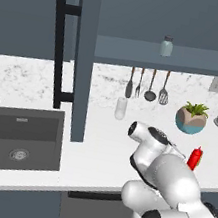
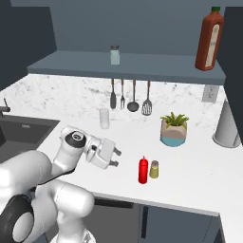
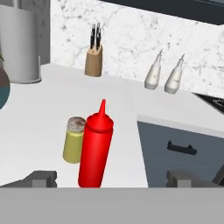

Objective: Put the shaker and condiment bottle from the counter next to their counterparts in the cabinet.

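Observation:
The bright red condiment bottle [image 2: 143, 170] [image 1: 194, 158] [image 3: 95, 148] stands upright near the front edge of the white counter [image 2: 190, 185]. A small yellowish shaker [image 2: 154, 169] [image 3: 74, 140] with a dull cap stands just beside it. My gripper [image 2: 116, 158] [image 3: 113, 180] is open, level with the bottle and a short way to its left, with both fingers apart from it. On the cabinet shelf [image 2: 142, 64] stand the pale glass shaker [image 2: 115, 55] [image 1: 166, 46] and the brown-red bottle [image 2: 209, 40]. The cabinet door [image 1: 85, 51] is swung open.
A potted plant [image 2: 174, 129], a grey canister [image 2: 228, 126], a clear glass [image 2: 104, 118] and hanging utensils [image 2: 130, 97] line the back of the counter. The dark sink [image 1: 20, 136] lies left. A knife block [image 3: 93, 61] and two white bottles [image 3: 164, 76] stand beyond.

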Available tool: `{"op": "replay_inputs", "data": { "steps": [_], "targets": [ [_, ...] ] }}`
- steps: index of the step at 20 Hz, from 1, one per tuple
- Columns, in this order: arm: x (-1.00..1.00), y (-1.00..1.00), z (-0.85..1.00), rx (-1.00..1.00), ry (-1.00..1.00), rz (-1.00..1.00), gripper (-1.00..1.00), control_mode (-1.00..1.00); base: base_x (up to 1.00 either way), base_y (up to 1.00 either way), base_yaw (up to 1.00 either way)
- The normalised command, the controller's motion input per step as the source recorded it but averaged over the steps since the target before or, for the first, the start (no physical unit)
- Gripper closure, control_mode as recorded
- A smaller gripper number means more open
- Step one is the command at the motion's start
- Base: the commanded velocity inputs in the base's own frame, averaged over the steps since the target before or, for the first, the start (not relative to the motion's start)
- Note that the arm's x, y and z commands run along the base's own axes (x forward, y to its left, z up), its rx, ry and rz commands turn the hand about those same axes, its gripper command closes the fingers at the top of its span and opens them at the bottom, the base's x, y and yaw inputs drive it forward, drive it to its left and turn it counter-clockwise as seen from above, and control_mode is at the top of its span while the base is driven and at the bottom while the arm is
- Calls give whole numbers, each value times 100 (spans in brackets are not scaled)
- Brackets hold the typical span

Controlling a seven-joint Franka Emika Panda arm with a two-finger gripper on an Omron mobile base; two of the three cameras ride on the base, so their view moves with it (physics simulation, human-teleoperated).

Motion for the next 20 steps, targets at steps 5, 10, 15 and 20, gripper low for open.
{"op": "replay_inputs", "data": {
  "steps": [5, 10, 15, 20],
  "targets": [
    [8, -29, -25, 0, -7, -3, -100, -100, 0, 0, 0],
    [0, -23, -33, 0, -2, -4, -100, -100, 0, 0, 0],
    [0, -23, -24, 0, -1, -4, -100, -100, 0, 0, 0],
    [13, -11, -6, 0, 0, -4, -100, -100, 0, 0, 0]
  ]
}}
